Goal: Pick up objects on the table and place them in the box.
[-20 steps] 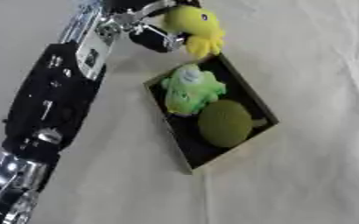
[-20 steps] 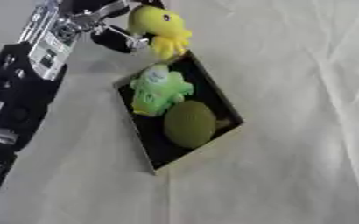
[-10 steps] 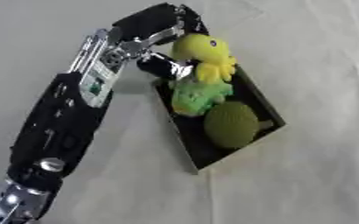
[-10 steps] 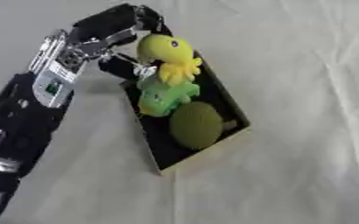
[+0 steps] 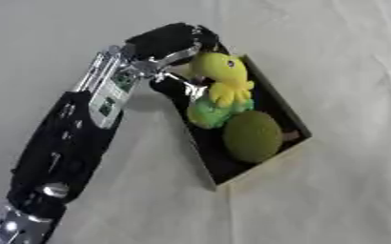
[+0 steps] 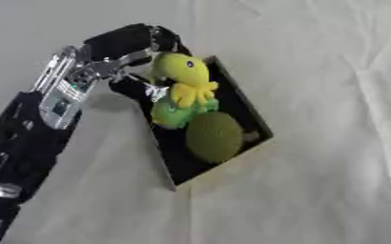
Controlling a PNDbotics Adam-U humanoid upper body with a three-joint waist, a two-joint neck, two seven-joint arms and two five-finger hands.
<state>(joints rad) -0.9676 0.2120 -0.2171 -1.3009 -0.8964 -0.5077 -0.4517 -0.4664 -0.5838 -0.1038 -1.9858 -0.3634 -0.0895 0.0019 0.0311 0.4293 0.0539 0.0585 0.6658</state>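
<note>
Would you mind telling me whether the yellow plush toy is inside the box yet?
Not yet released: the yellow plush toy is over the box, above the green toy, with the left hand gripping it.

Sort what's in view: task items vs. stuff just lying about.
Task items:
- yellow plush toy, held by the left hand over the box
- box
- green plush toy, in the box
- olive-green round object, in the box

Lying about:
- white tablecloth only

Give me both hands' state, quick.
Left hand: fingers curled round the yellow plush toy, holding it over the box.
Right hand: not in either view.
</note>
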